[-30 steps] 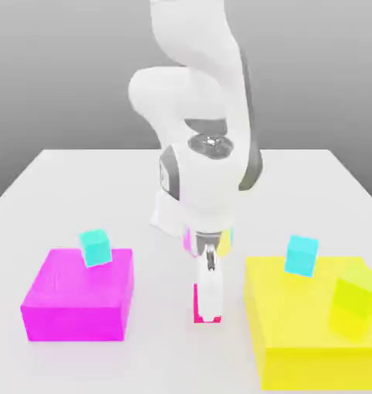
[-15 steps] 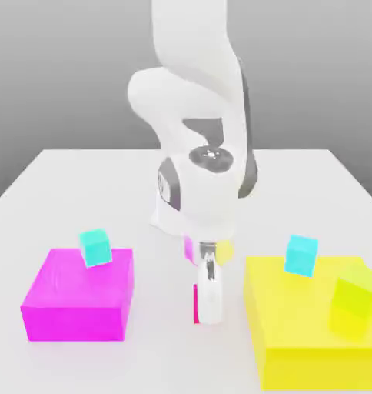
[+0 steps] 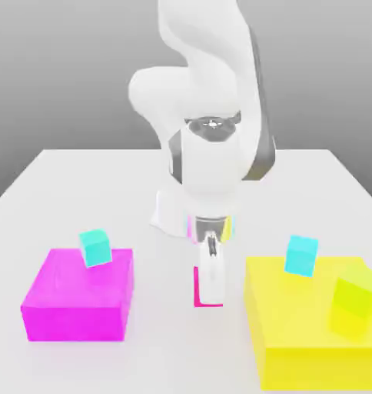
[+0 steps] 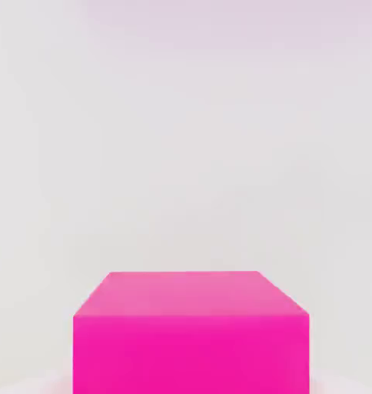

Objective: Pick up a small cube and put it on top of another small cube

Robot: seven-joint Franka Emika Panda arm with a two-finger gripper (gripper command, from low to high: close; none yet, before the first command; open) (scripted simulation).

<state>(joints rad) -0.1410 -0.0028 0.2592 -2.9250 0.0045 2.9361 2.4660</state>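
Observation:
The small hot-pink cube (image 3: 197,289) sits between the white fingers (image 3: 212,283) of my gripper (image 3: 208,298), and only its edge on the exterior view's left shows past them. The gripper is shut on it and holds it just above the white table (image 3: 66,185), between the two big blocks. In the hand view the same pink cube (image 4: 190,331) is close up, with bare table beyond it. A cyan small cube (image 3: 95,248) rests on the big magenta block (image 3: 78,296). Another cyan cube (image 3: 301,255) rests on the big yellow block (image 3: 312,338).
A yellow-green cube (image 3: 357,298) stands on the yellow block's part toward the exterior view's right. Slivers of pink (image 3: 190,228) and yellow (image 3: 227,228) peek out behind my hand. The arm's base (image 3: 170,215) stands mid-table behind the gripper.
My gripper has risen a little, and the pink cube has come up with it. The wrist has straightened upward. The other cubes and blocks have not moved.

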